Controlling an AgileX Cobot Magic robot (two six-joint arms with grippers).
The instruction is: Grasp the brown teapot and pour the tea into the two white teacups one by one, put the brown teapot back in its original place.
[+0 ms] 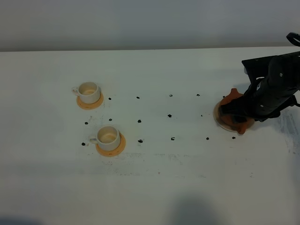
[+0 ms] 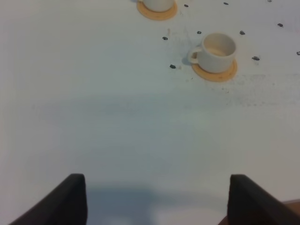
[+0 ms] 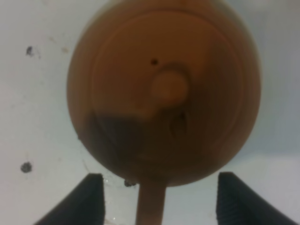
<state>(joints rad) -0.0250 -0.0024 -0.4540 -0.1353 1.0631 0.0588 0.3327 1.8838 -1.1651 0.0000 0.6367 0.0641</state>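
Observation:
The brown teapot [image 1: 233, 98] sits at the right of the table, mostly covered by my right gripper [image 1: 243, 113]. In the right wrist view the teapot [image 3: 164, 89] shows from above with its lid knob. Its handle [image 3: 150, 204] lies between the two spread fingers [image 3: 89, 199] without touching either; the right gripper [image 3: 157, 194] is open. The two white teacups [image 1: 88, 91] [image 1: 108, 136] stand on orange-tan coasters at the left. My left gripper [image 2: 157, 183] is open and empty above bare table, with the nearer cup [image 2: 218, 49] ahead of it.
Small black marks [image 1: 169, 115] dot the white table between the cups and the teapot. The orange coasters [image 1: 117, 146] sit under the cups. The table's far edge meets a grey wall at the back.

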